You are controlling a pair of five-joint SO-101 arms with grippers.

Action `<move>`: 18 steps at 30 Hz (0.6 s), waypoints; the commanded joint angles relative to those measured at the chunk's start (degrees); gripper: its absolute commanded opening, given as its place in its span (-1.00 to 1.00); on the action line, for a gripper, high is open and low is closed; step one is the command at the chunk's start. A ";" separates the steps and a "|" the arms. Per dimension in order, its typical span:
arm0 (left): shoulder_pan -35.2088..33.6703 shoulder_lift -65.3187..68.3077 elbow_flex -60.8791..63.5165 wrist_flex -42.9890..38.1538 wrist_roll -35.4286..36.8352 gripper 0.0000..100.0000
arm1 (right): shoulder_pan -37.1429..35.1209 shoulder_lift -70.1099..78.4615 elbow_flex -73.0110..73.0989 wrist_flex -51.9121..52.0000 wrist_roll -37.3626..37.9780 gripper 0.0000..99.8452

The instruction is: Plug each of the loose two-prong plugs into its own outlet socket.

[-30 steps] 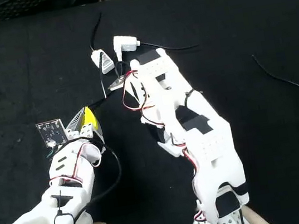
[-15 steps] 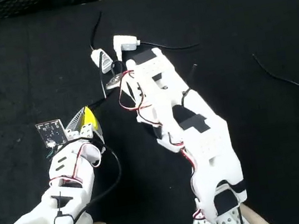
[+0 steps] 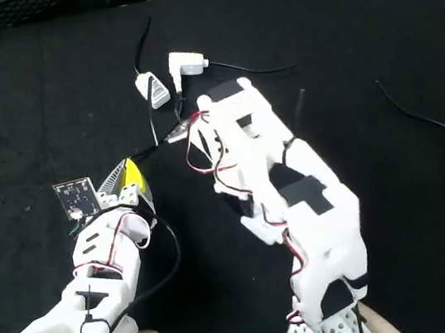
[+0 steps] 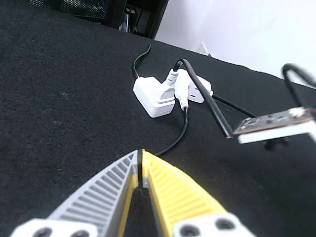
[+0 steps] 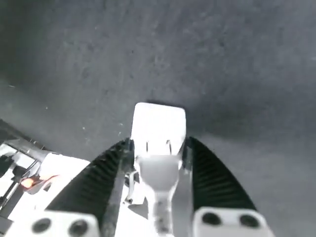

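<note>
Your right gripper (image 5: 158,143) is part open around a white two-prong plug (image 5: 158,173). Its ribbed black fingers stand apart on either side of the plug's smooth moulded body, and the thin metal prongs point at a square white outlet socket (image 5: 159,121). From above, the plug sits just short of that socket. Your left gripper (image 4: 140,157) — one grey ribbed finger, one yellow — is pressed together. Matte, slightly fuzzy black cloth (image 3: 369,27) lies under everything — a pale wall (image 4: 247,29) stands behind.

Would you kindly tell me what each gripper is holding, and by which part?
The right gripper holds nothing; it is part open around a white two-prong plug; the left gripper looks shut on a black cable, partway along it.
</note>
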 commanded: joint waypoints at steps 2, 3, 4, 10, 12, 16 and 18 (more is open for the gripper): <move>0.66 -0.26 0.84 0.26 -0.09 -0.94 | -0.70 -5.49 0.40 0.70 -0.18 -0.71; 0.66 -0.26 0.84 0.26 -0.09 -0.94 | -0.70 -5.76 0.40 0.70 -0.18 -0.71; 0.66 -0.26 0.84 0.26 -0.09 -0.94 | -0.62 -5.85 0.40 0.70 -0.18 -0.71; 0.48 -0.26 0.84 0.26 -0.09 -0.94 | -0.79 -5.85 0.31 0.70 -0.35 -0.71; 0.48 -0.26 0.84 0.26 -0.09 -0.94 | -0.88 -6.02 0.31 0.70 -0.35 -0.71; 0.48 -0.26 0.84 0.26 -0.09 -0.94 | -0.88 -6.02 0.31 0.70 -0.35 -0.71; 0.48 -0.26 0.84 0.26 -0.09 -0.94 | -0.88 -6.02 0.31 0.70 -0.44 -0.70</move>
